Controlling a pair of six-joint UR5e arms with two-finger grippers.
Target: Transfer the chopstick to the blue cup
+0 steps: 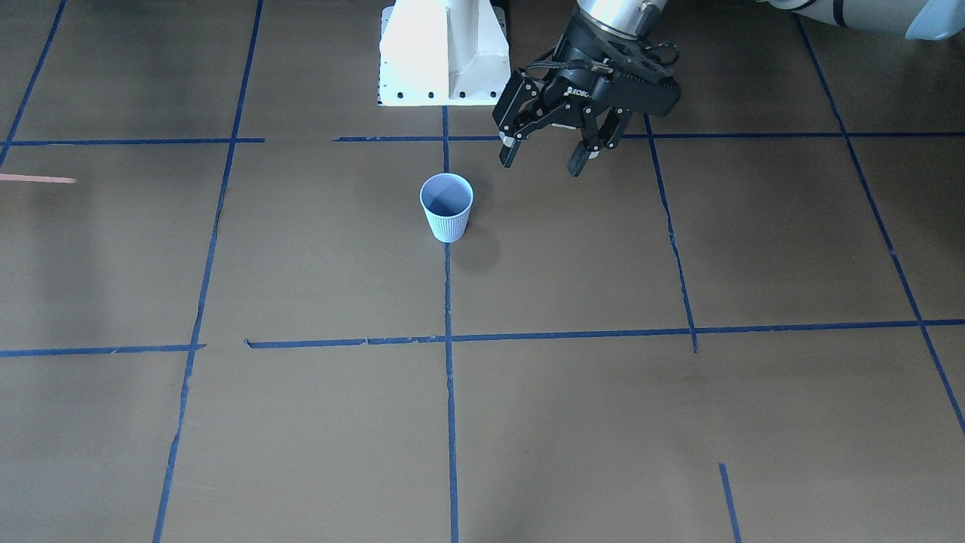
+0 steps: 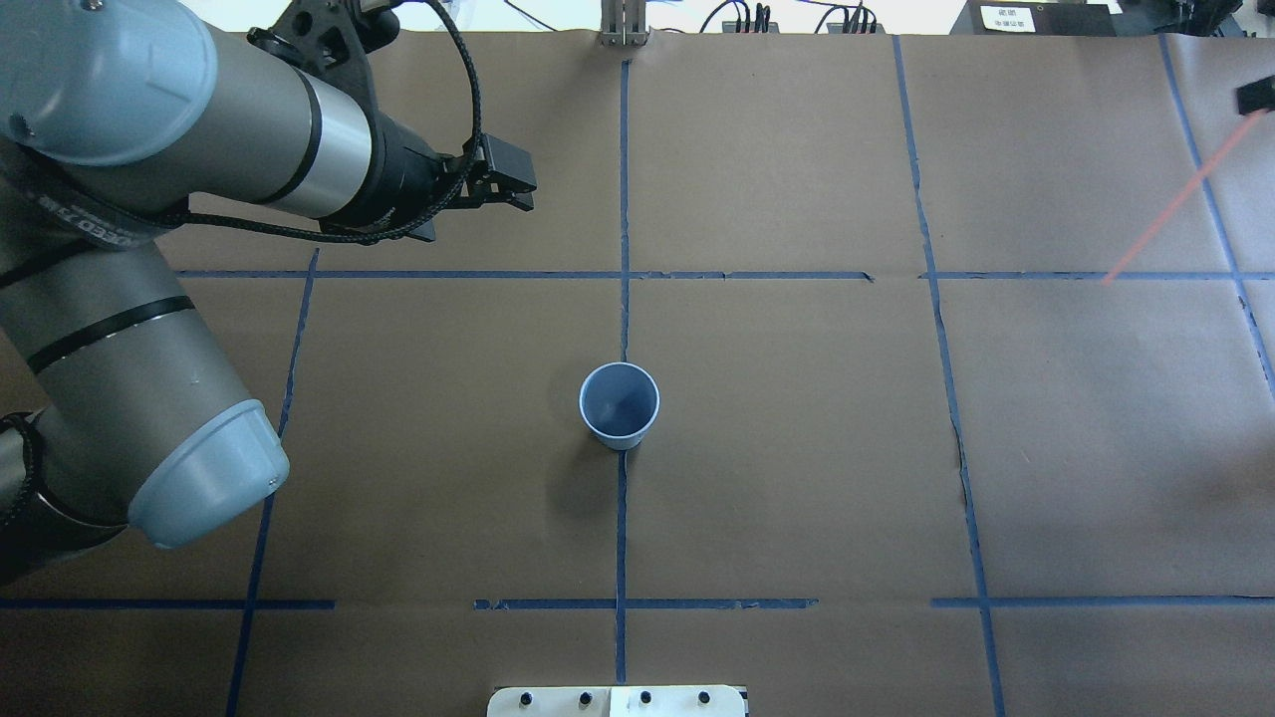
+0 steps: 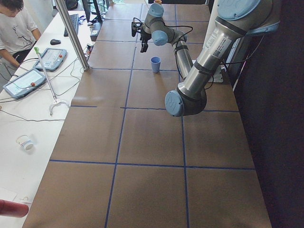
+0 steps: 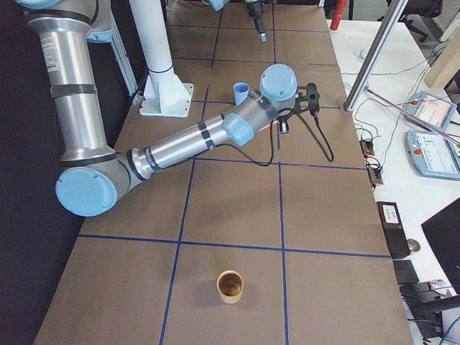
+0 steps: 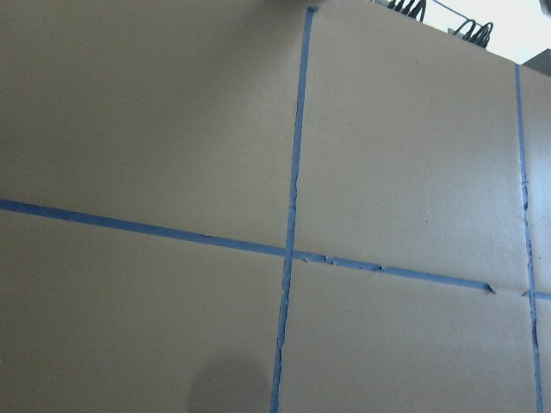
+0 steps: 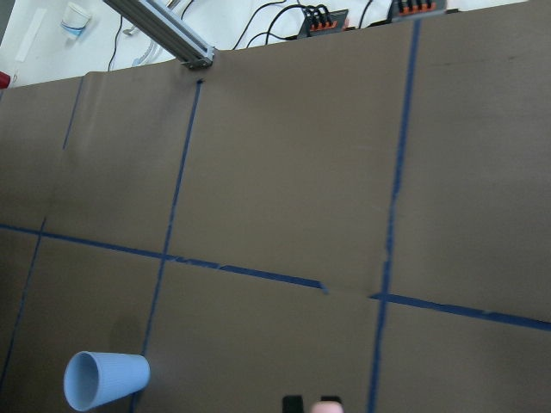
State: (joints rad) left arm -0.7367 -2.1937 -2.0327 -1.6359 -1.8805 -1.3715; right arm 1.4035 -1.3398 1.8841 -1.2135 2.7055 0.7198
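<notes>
Left gripper (image 1: 541, 166): jaws held apart, blue cup (image 1: 446, 207) near.
Right gripper (image 6: 311, 404): clamped on chopstick (image 2: 1180, 204).
Brown cup (image 4: 231, 286): set on bench (image 1: 603, 422), well apart from it.

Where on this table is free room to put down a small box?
The table is bare along the operators' edge, beyond the tape line, and on the robot's right of the cup, up to the chopstick in the right gripper. Crowded: the cup's other side, under the open left gripper.
</notes>
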